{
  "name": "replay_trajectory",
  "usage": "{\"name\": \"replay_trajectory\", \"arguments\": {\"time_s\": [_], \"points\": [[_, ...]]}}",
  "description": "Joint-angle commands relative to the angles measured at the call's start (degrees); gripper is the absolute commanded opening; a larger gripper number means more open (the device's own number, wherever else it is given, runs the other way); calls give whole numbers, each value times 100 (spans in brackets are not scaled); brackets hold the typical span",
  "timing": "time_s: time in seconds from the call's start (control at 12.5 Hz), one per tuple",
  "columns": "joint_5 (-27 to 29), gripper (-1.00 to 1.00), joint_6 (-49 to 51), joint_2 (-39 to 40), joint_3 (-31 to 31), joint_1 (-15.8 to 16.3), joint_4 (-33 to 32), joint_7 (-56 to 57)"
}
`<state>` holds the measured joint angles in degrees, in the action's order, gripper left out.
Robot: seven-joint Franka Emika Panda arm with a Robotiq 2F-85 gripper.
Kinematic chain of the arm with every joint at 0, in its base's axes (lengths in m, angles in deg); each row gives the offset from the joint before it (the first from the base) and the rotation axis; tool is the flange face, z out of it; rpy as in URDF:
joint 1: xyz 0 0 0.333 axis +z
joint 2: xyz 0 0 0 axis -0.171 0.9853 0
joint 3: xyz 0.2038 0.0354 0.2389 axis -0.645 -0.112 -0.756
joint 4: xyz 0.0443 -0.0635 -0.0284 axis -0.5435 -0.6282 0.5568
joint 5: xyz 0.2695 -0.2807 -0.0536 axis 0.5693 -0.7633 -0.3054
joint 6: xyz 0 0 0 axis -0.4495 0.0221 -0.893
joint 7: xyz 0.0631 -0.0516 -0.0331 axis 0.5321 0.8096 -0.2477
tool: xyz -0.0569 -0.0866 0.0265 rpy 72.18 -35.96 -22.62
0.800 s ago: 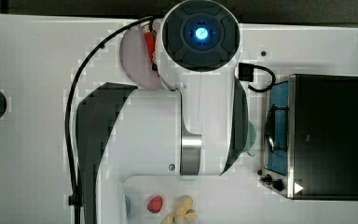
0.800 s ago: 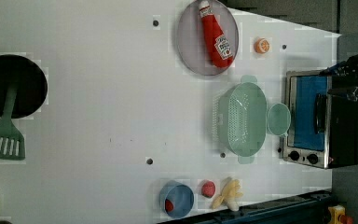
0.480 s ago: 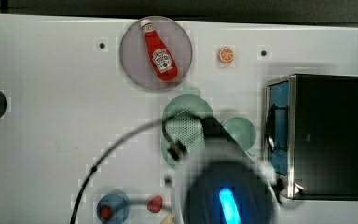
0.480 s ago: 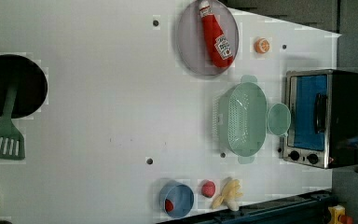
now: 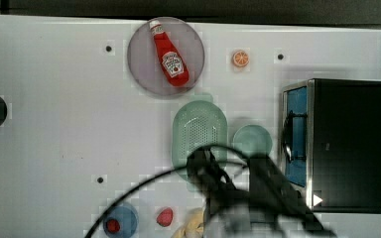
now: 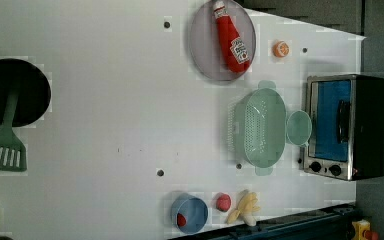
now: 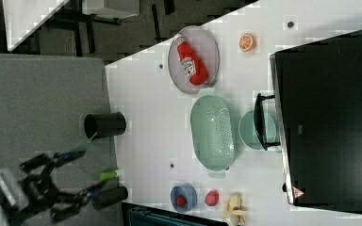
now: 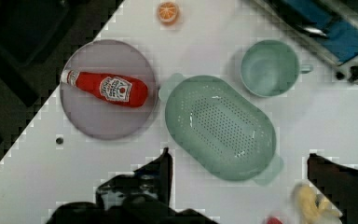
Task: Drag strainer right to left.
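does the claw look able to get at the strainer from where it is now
Probably yes: the open claw hangs above the strainer, nothing lies inside it, and the cup and plate sit beside it.

Blurred arm (image 5: 248,198) hides strainer (image 5: 199,130) end.

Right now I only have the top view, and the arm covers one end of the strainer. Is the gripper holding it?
Observer: No. In the left view the strainer has both rim tabs uncovered and nothing gripping it.
Operator: Are the jaws open?
Observer: Yes. The wrist view shows the gripper spread wide, looking down on the whole strainer.
Operator: What is the dark shape at the top view's left edge?
Observer: A round black container. In the left view a green spatula has its handle down inside it.
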<state>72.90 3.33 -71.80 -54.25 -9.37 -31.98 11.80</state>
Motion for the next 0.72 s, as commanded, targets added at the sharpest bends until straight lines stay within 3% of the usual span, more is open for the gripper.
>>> {"name": "replay_trajectory", "arguments": {"time_s": [0.08,0.72], "points": [[-85,100,-316,1289,-5,73,-619,-334],[-84,100,-2676,3348,-110,79,-1135,-2507]]}}
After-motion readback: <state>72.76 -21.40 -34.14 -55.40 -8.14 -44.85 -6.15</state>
